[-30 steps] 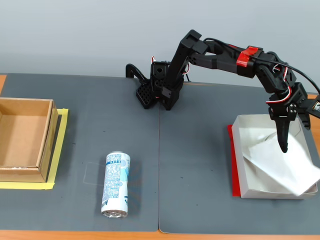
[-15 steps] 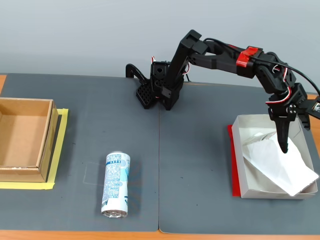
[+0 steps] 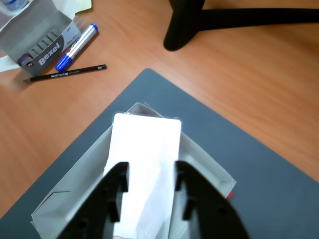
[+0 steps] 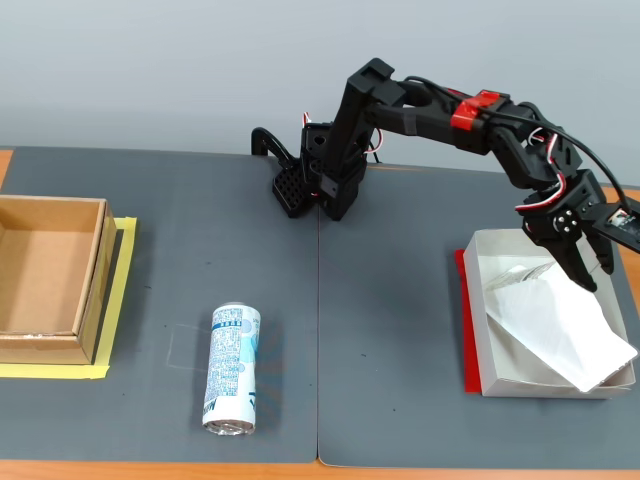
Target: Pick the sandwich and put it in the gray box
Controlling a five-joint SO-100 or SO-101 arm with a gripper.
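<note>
The sandwich (image 4: 550, 325) is a flat white plastic package lying slanted in the gray box (image 4: 478, 300), a pale tray with a red strip on its left side. One corner of the package sticks out over the box's lower right rim. My gripper (image 4: 590, 278) is at the package's upper end, its black fingers (image 3: 115, 191) closed on the raised centre of the sandwich (image 3: 147, 149). In the wrist view the gray box (image 3: 79, 174) surrounds the package.
A blue-and-white drink can (image 4: 232, 368) lies on the dark mat at centre left. A brown cardboard box (image 4: 50, 275) with yellow tape stands at the left edge. In the wrist view a blue marker (image 3: 77, 46), a black pencil (image 3: 67, 72) and a small carton (image 3: 42, 42) lie on the wooden table.
</note>
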